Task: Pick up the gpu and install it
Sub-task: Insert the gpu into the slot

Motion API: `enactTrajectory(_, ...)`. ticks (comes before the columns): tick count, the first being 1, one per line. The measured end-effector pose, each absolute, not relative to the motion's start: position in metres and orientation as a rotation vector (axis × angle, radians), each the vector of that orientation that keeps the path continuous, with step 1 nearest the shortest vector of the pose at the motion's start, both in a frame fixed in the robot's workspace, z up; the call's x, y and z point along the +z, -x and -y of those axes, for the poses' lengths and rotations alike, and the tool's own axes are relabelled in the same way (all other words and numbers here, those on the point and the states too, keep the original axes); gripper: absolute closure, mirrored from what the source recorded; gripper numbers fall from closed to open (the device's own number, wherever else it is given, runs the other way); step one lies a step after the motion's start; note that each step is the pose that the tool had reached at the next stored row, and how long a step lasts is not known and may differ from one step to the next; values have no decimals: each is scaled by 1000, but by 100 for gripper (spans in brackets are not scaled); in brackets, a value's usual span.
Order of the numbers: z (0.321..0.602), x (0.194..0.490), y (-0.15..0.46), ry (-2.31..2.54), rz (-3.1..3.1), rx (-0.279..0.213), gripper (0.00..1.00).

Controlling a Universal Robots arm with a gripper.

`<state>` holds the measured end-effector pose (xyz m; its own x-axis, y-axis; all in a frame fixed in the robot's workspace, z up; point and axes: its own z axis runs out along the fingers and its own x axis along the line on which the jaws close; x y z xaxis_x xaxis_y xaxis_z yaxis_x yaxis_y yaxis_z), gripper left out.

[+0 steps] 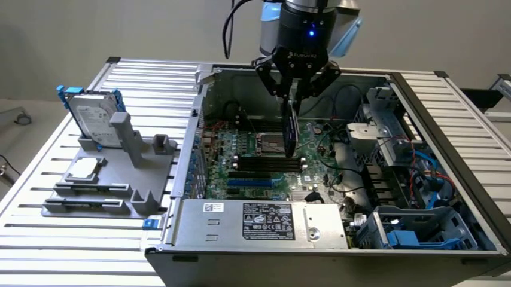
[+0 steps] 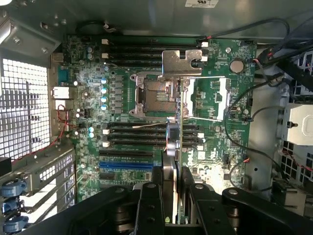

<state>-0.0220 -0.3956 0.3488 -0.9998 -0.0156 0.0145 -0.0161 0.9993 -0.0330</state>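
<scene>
While hanging above the open grey computer case point(image 1: 447, 113), the black robot arm's point(image 1: 307, 27) jaws are grasping the gpu point(image 1: 291, 134) point(image 2: 180, 122), a small flat dark card with a silver end bracket, by its upper edge. Card is hanging upright over the green motherboard point(image 1: 248, 149) point(image 2: 215, 98), just beside the metal processor socket point(image 1: 267, 140) point(image 2: 156, 93). Toward the exterior view's left, a silver hard drive in a blue frame point(image 1: 92, 119) is standing in a grey holder point(image 1: 104, 197) on the slatted metal bench point(image 1: 152, 75).
</scene>
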Motion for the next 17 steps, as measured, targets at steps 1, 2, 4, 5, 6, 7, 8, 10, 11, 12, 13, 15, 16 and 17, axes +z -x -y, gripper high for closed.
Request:
enactTrajectory(1,396,349,22,-25,3127,52,74)
enactTrajectory(2,396,349,22,-25,3127,52,74)
enactTrajectory(4,396,349,22,-25,3127,52,74)
enactTrajectory(5,396,349,22,-25,3127,52,74)
enactTrajectory(6,396,349,22,-25,3127,52,74)
enactTrajectory(7,396,349,22,-25,3127,52,74)
enactTrajectory(8,396,349,22,-25,3127,52,74)
enactTrajectory(10,396,349,22,-26,3127,51,74)
enactTrajectory(11,396,349,22,-42,3127,51,74)
enactTrajectory(12,396,349,22,-70,3127,51,74)
enactTrajectory(13,396,349,22,-97,3126,52,74)
enactTrajectory(15,396,349,22,-156,3124,52,74)
enactTrajectory(16,396,349,22,-184,3123,52,74)
enactTrajectory(17,396,349,22,-212,3122,53,74)
